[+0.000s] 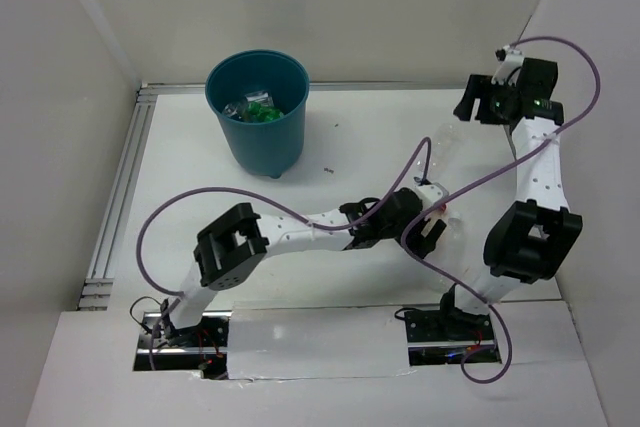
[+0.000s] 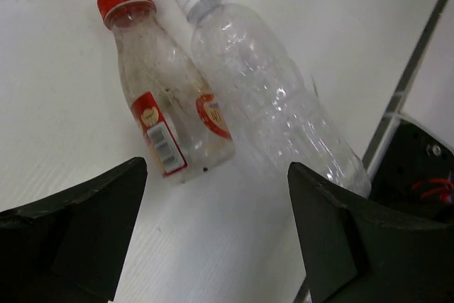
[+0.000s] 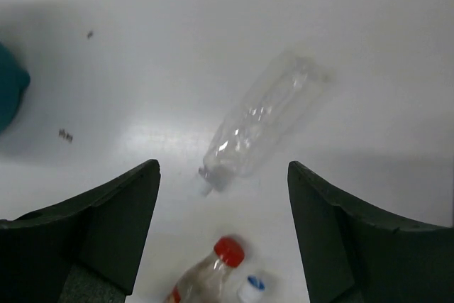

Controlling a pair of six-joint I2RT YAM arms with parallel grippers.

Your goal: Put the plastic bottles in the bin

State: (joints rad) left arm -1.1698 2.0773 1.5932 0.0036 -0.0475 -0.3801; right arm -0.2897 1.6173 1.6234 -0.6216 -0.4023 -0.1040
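Note:
The dark teal bin (image 1: 258,112) stands at the back left with a green bottle (image 1: 262,108) and clear plastic inside. A red-capped bottle (image 2: 167,97) and a clear white-capped bottle (image 2: 273,97) lie side by side just ahead of my open, empty left gripper (image 2: 216,239), which hovers over them in the top view (image 1: 428,219). My right gripper (image 3: 223,239) is open and empty, high at the back right (image 1: 478,99). Below it lies a crinkled clear bottle (image 3: 266,122), also in the top view (image 1: 446,143). The red-capped bottle (image 3: 207,274) shows at the bottom edge.
White walls close in the table on the left, back and right. A metal rail (image 1: 122,187) runs along the left edge. The left arm's purple cable (image 1: 300,217) loops over the table's middle. The right arm's base (image 2: 425,168) is beside the clear white-capped bottle.

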